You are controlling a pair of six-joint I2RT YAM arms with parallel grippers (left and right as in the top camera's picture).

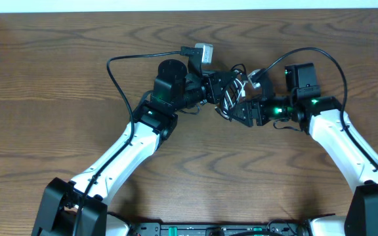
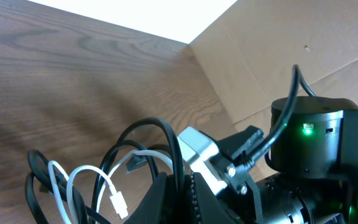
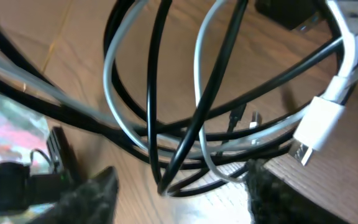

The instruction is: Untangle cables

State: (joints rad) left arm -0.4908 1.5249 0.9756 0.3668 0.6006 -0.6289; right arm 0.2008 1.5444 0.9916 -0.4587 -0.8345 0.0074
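The cables point(image 1: 233, 92), one black and one white, hang as a tangle of loops between my two grippers above the middle of the wooden table. My left gripper point(image 1: 222, 88) point(image 2: 185, 180) is shut on a black cable strand point(image 2: 145, 127). The white cable point(image 2: 82, 180) loops beside it, its plug point(image 2: 118, 203) dangling. My right gripper point(image 1: 239, 106) point(image 3: 179, 186) is open, its fingers point(image 3: 92, 196) on either side of the lowest black loops point(image 3: 210, 81) without touching them. A white plug point(image 3: 319, 124) hangs at the right.
The right arm's body with a green light point(image 2: 306, 130) sits close in front of the left gripper. A thick black arm cable point(image 1: 120, 82) arcs over the table at the left. A white surface point(image 2: 260, 56) borders the table's far side.
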